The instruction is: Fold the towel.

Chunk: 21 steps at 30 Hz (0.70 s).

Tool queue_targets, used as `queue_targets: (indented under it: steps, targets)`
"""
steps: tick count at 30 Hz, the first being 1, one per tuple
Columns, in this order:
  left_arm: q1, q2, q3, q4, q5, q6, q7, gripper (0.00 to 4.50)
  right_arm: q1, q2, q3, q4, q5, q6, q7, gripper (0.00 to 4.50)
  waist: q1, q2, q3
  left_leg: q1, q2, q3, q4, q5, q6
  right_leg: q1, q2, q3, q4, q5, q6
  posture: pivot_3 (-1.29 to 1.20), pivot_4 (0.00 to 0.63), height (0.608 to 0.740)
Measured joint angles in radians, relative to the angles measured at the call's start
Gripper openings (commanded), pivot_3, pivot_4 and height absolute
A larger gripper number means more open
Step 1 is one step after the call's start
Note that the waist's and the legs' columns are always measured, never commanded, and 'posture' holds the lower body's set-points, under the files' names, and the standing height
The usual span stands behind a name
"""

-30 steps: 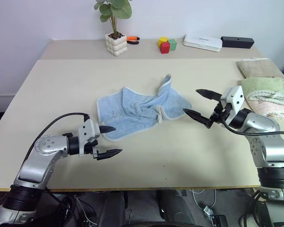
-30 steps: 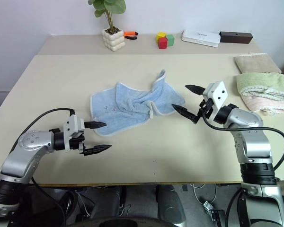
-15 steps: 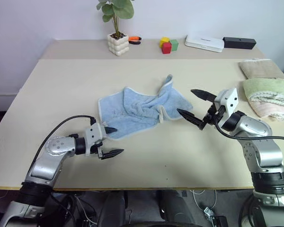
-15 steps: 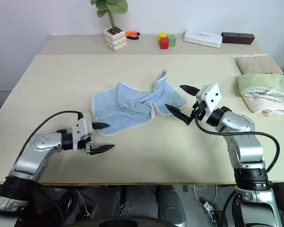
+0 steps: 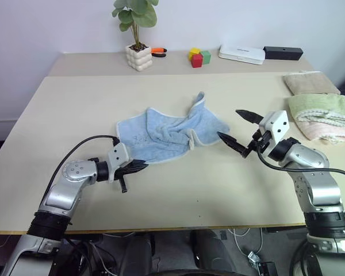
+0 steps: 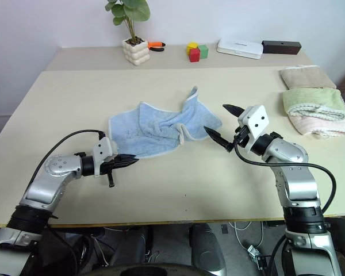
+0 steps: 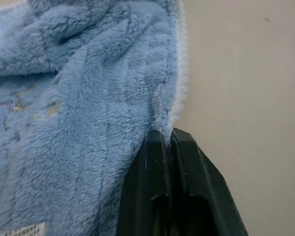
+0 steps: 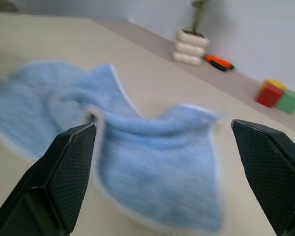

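The light blue towel (image 5: 167, 135) lies crumpled in the middle of the table (image 5: 80, 103), its far right corner bunched upward. My left gripper (image 5: 141, 165) rests low at the towel's near left edge. In the left wrist view its fingers (image 7: 160, 147) are shut on the pale trim of the towel (image 7: 78, 98). My right gripper (image 5: 230, 125) hovers just right of the towel's right corner, open and holding nothing. The right wrist view looks between the wide fingers (image 8: 64, 182) at the towel (image 8: 137, 147) ahead.
A folded beige towel (image 5: 309, 83) and a folded green-and-pink towel (image 5: 322, 109) sit at the right edge. Along the back stand a potted plant (image 5: 138, 57), an orange tool (image 5: 158, 51), coloured blocks (image 5: 197, 57), a white box (image 5: 241, 54) and a black box (image 5: 283, 53).
My left gripper moved forward and down to the towel's near left edge and shut on its trim. The right gripper stayed open beside the right corner.
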Motion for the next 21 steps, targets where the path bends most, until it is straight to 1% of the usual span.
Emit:
queue_targets:
  steps: [4, 8, 11, 16, 21]
  targets:
    - [0.044, 0.042, 0.108, -0.037, -0.115, 0.125, -0.015, 0.02, -0.029, -0.046, 0.056, 0.156, -0.135, -0.136, 0.003, 4.50, -0.004, 0.000, 0.001, -0.002, 0.001, 0.000, -0.002, 0.000, 0.000, -0.004, 0.001, 0.000, 0.001, 0.000, 0.000, 0.00, 0.150, 0.740]
    - [0.050, 0.065, 0.221, -0.088, -0.172, 0.150, 0.011, 0.02, -0.094, -0.110, 0.139, 0.314, -0.276, -0.312, 0.020, 4.50, 0.001, 0.000, 0.002, -0.002, 0.000, 0.001, -0.002, 0.000, 0.000, -0.004, 0.000, 0.000, 0.001, 0.000, 0.000, 0.00, 0.150, 0.740]
    - [0.072, 0.065, 0.279, -0.119, -0.198, 0.160, 0.036, 0.02, -0.124, -0.113, 0.176, 0.392, -0.304, -0.398, 0.052, 4.50, 0.000, -0.001, 0.002, -0.002, 0.000, 0.001, -0.002, 0.000, 0.000, -0.003, 0.000, 0.000, 0.000, 0.000, 0.001, 0.00, 0.150, 0.740]
    - [0.116, 0.066, 0.314, -0.161, -0.238, 0.195, 0.048, 0.02, -0.187, -0.111, 0.225, 0.529, -0.362, -0.539, 0.059, 4.50, -0.001, -0.002, 0.002, -0.001, 0.001, 0.001, -0.002, 0.000, 0.000, -0.003, 0.000, 0.000, 0.001, 0.000, 0.000, 0.00, 0.150, 0.740]
    - [0.123, 0.065, 0.363, -0.168, -0.275, 0.217, 0.074, 0.02, -0.273, -0.086, 0.267, 0.643, -0.422, -0.630, 0.017, 4.50, -0.009, -0.003, 0.002, -0.001, 0.001, 0.001, -0.002, 0.000, 0.000, -0.003, 0.000, 0.000, 0.001, -0.002, -0.002, 0.00, 0.150, 0.740]
